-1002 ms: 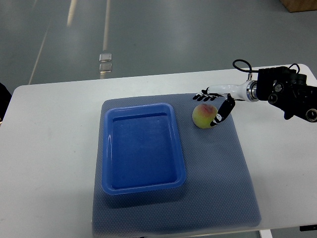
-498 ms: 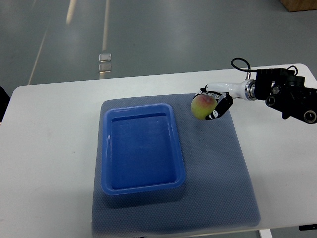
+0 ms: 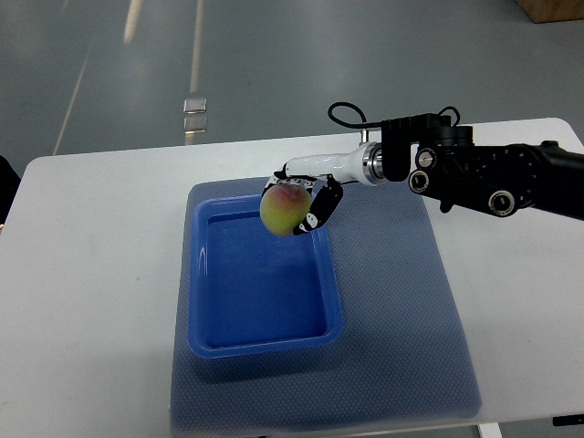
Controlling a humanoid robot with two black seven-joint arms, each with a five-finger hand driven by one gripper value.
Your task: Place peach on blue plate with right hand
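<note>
The peach point(image 3: 284, 210), yellow-green with a red blush, is held in the air above the far right part of the blue plate point(image 3: 261, 338), a deep rectangular blue tray. My right hand point(image 3: 299, 203) is shut on the peach, its white and black fingers curled around the fruit's far and right sides. The black right arm reaches in from the right edge. The left arm is out of sight.
The blue plate lies on a grey-blue mat point(image 3: 401, 319) that covers the middle of the white table point(image 3: 91, 274). The table's far edge runs just behind the hand, with grey floor beyond.
The right hand closed on the peach at the mat's far right, lifted it, and carried it left to above the blue plate.
</note>
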